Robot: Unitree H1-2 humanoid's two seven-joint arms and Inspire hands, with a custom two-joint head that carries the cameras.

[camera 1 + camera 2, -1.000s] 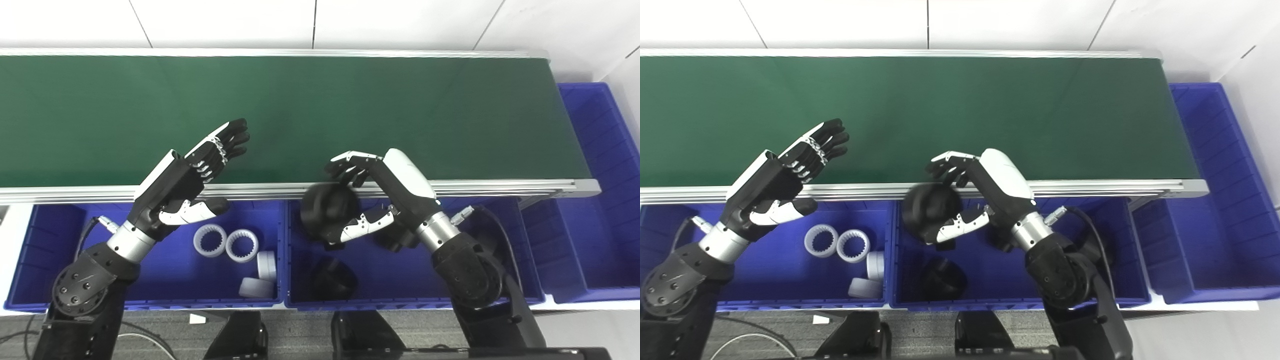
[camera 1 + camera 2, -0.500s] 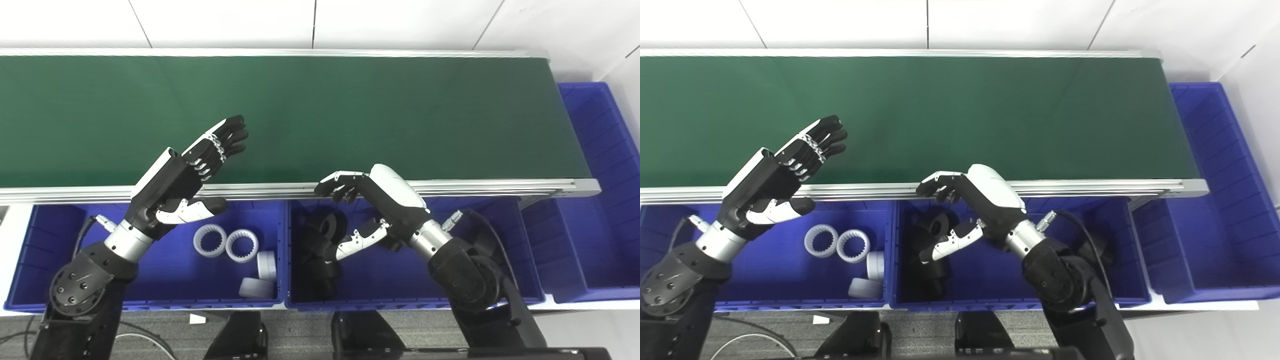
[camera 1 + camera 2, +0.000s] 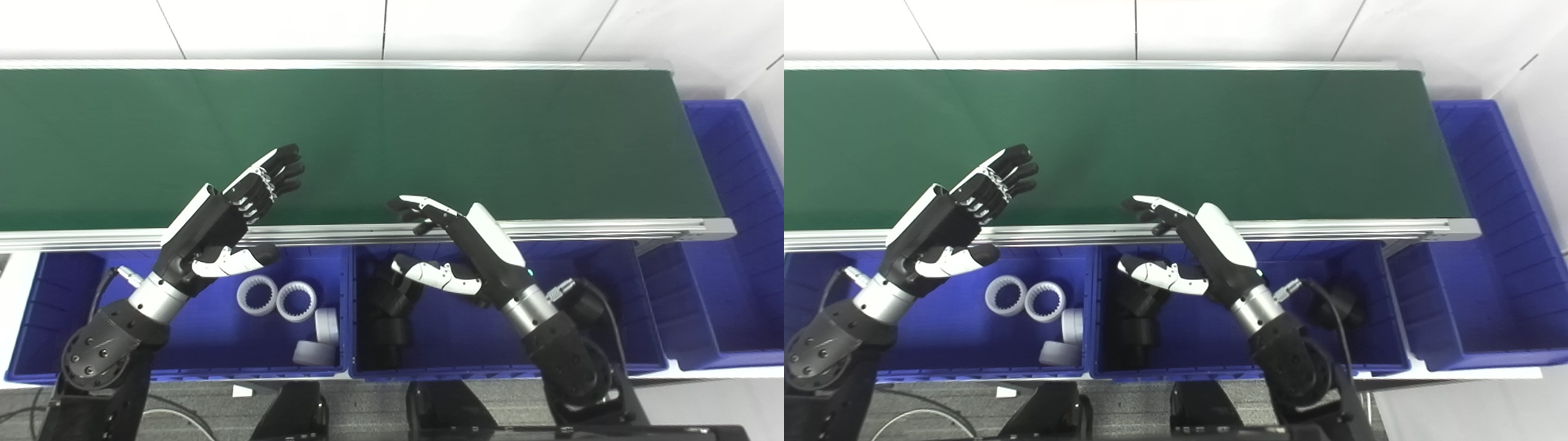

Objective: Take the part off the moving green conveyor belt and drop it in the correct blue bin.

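The green conveyor belt (image 3: pixel 392 135) carries no part. My right hand (image 3: pixel 456 245) is open and empty, its fingers spread over the belt's near rail, above the middle blue bin (image 3: pixel 465 343). Black parts (image 3: pixel 389 303) lie in that bin below the thumb, and another black part (image 3: pixel 1338 303) lies at its right. My left hand (image 3: pixel 236 214) is open and empty, raised over the belt's near edge above the left blue bin (image 3: pixel 79 324).
White ring parts (image 3: pixel 275 300) lie in the left bin. A third blue bin (image 3: pixel 741 233) stands at the belt's right end. The aluminium rail (image 3: pixel 612 228) runs along the belt's near side. Black stands show below the bins.
My right hand let go of the black part, which fell into the middle bin. The hand then opened and lifted toward the rail. My left hand barely moved.
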